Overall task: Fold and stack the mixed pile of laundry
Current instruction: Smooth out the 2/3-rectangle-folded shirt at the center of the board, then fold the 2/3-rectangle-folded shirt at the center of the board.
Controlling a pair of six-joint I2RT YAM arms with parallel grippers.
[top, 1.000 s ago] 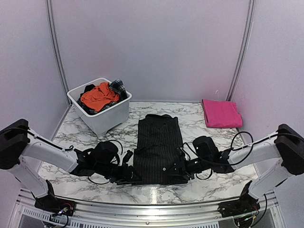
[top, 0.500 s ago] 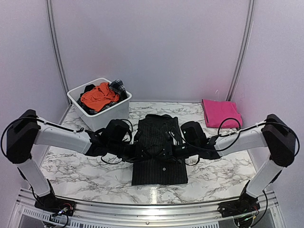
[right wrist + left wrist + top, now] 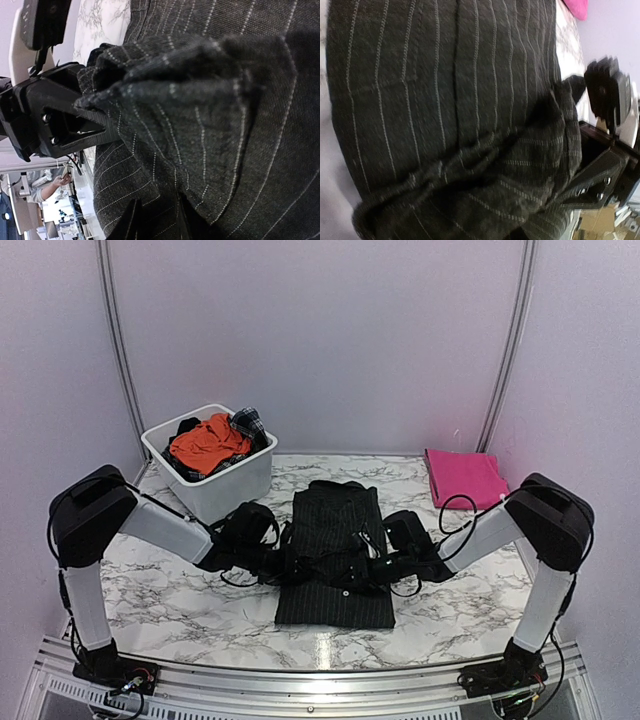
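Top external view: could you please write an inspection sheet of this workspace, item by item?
Surface: marble table, no spills seen.
Job's things: black pinstriped shirt lies at centre, near hem flat, middle bunched; pink cloth lies folded at rear right; orange garment and plaid piece sit in the tub.
Clutter: white tub at rear left; nothing else seen.
End effectors: left end effector and right end effector are each part open at the shirt's middle.
Cables: black cables loop at both wrists, clear of the cloth.
Surroundings: pale walls; metal rail at near edge.
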